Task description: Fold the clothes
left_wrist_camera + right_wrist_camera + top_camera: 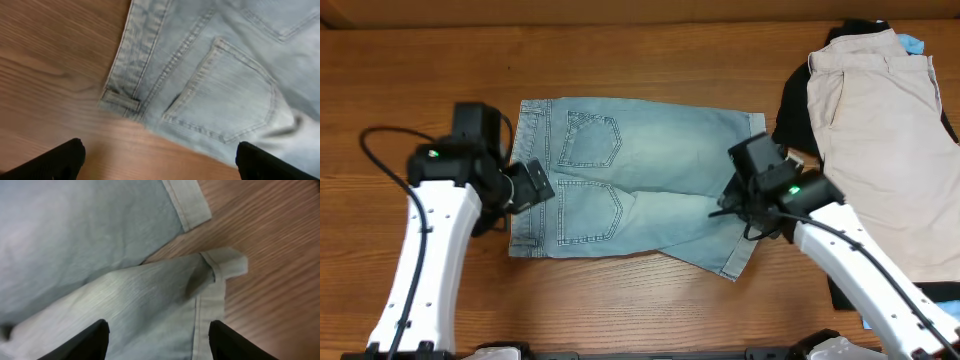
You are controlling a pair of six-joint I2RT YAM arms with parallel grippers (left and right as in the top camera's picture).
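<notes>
At the near edge of the brown wooden bench (620, 310), two white arms are standing, one toward each near corner, and both are leaning inward over the middle.

The left gripper (536, 187) is hanging above the waistband end of the faded light-blue denim shorts (650, 160). In the left wrist view its black fingertips (62, 159) are sitting wide apart with nothing between them. Bare wood and the near border of the denim are lying below, and a belt loop (120, 101) and a stitched back pocket (225, 95) are showing just beyond.

The right gripper (730, 205) is hanging above the hem end of the same garment. Its jaws are likewise standing wide and gripping nothing. In the right wrist view the cuffed hem (207, 315) of the nearer leg is lying under them. Neither gripper is touching the cloth.

The denim shorts are lying flat across the middle of the bench, pockets upward, with the waistband facing the left edge and the hems facing the right edge. The nearer leg is angling toward the near edge.

Toward the far right corner, a pair of beige cotton shorts (880, 130) is resting on a black garment (793, 115).
</notes>
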